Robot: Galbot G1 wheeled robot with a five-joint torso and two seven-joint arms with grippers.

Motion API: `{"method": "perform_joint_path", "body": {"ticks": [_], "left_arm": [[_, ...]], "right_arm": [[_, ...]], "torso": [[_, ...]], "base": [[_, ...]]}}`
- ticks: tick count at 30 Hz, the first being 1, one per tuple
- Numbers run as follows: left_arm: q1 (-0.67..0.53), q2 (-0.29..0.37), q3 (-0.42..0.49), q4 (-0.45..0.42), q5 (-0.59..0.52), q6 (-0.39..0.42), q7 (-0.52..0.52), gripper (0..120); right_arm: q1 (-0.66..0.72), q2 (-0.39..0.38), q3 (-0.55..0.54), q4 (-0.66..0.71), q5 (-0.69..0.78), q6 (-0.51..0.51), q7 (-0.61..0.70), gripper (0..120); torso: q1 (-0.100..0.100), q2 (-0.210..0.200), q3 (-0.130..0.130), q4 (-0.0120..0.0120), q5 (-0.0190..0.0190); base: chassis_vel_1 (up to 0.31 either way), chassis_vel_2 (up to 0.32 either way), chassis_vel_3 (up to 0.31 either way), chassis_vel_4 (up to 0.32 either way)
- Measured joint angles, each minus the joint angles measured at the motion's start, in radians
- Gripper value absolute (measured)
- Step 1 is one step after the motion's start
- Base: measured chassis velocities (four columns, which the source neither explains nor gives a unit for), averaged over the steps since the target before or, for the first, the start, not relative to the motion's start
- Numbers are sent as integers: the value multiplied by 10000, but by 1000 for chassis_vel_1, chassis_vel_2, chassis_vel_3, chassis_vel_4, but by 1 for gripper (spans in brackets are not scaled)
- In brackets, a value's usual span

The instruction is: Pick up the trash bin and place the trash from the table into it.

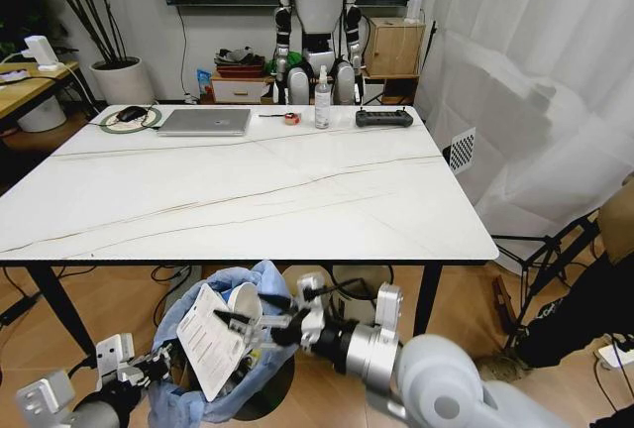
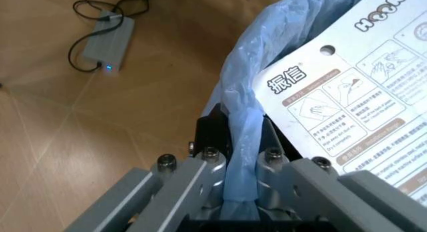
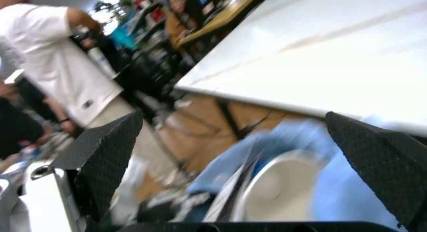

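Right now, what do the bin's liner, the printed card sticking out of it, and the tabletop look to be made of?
Liner: thin light-blue plastic film, crinkled and bunched between the left gripper fingers. Card: stiff white paper or thin cardboard, matte, with printed diagrams and a punched hole. Tabletop: glossy white stone-look slab with thin brown veins; real marble or laminate, can't tell.

The right arm is smooth and light grey, with a shiny silver ring at the wrist and thin black cables. The left gripper has grey metal bars with round black screws. The right gripper has black, bumpy pads.
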Motion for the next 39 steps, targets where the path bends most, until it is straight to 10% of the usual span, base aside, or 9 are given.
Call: {"method": "perform_joint_path", "body": {"ticks": [9, 18, 39], "left_arm": [[-300, 186, 204, 0, 80, 7, 110, 0], [-517, 130, 256, 0, 307, -15, 200, 0], [-1074, 540, 591, 0, 555, -33, 409, 0]], "right_arm": [[-680, -872, 3471, 108, -1261, -377, 928, 100], [-1230, -798, 4393, -678, -3954, 769, 454, 100], [-8296, 474, 10154, 115, -6325, 3611, -826, 100]], "torso": [[0, 2, 0, -10, -2], [0, 2, 0, 3, 2], [-2, 3, -2, -3, -1]], "base": [[0, 0, 0, 0], [0, 0, 0, 0], [0, 0, 0, 0]]}}
